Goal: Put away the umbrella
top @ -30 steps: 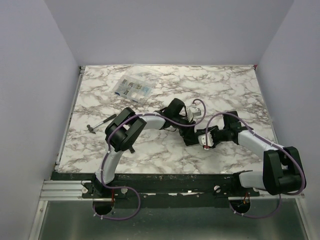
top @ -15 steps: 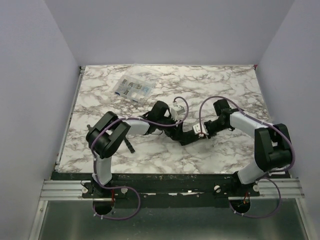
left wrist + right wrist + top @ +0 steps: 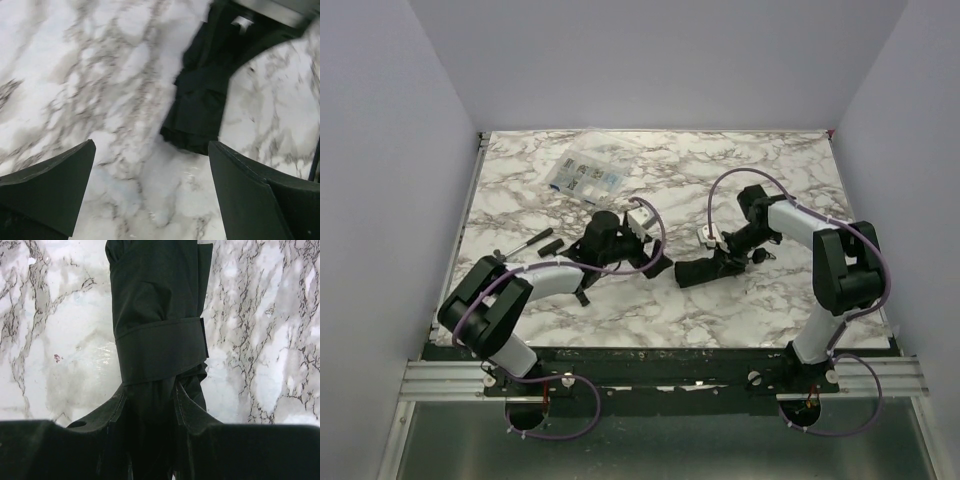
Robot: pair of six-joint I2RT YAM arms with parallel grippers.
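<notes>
The umbrella (image 3: 700, 271) lies folded on the marble table, a dark bundle with a strap wrapped round it (image 3: 160, 340). My right gripper (image 3: 730, 256) is at its right end, and in the right wrist view the right gripper (image 3: 149, 399) is shut on the dark fabric. My left gripper (image 3: 653, 264) sits just left of the umbrella, apart from it. In the left wrist view the left gripper (image 3: 151, 146) is wide open over bare marble, with the umbrella's near end (image 3: 197, 115) a little ahead of the fingertips. The handle and shaft are hidden.
A clear plastic compartment box (image 3: 583, 178) lies at the back left. A small black-handled tool (image 3: 525, 243) lies near the left edge, beside my left forearm. Lilac walls close in the table on three sides.
My left gripper has opened, let go of the umbrella and drawn back to the left. The right arm has swung its elbow back while keeping hold of the umbrella's right end.
</notes>
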